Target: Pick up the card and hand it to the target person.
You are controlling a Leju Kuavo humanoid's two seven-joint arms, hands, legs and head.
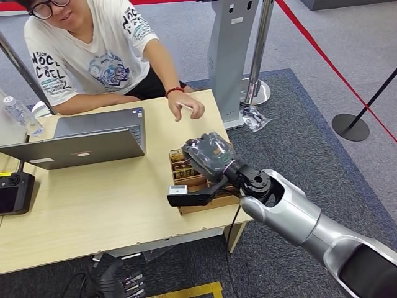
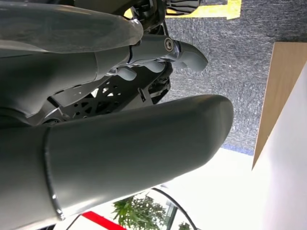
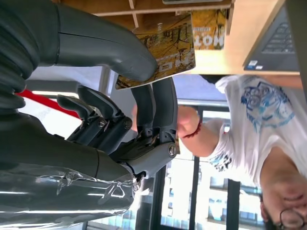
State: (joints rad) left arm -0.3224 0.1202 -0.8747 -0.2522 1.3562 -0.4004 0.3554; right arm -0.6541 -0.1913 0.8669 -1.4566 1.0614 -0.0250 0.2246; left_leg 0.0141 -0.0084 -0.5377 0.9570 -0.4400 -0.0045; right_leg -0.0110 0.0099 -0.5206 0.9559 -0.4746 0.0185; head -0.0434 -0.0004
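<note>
The right hand (image 3: 145,110) pinches a yellow card (image 3: 163,48) above the wooden card box (image 1: 206,198); that shallow grip could let it slip before reaching the person's hand (image 1: 187,105).

Yellow-brown leafy card (image 3: 159,48), wooden tray (image 1: 206,202), grey laptop (image 1: 100,133), white printed T-shirt (image 1: 89,56).

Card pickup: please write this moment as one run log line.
right hand: pinches card over wooden box | left hand: hangs beside table | person's hand: reaching out, no handover yet
</note>
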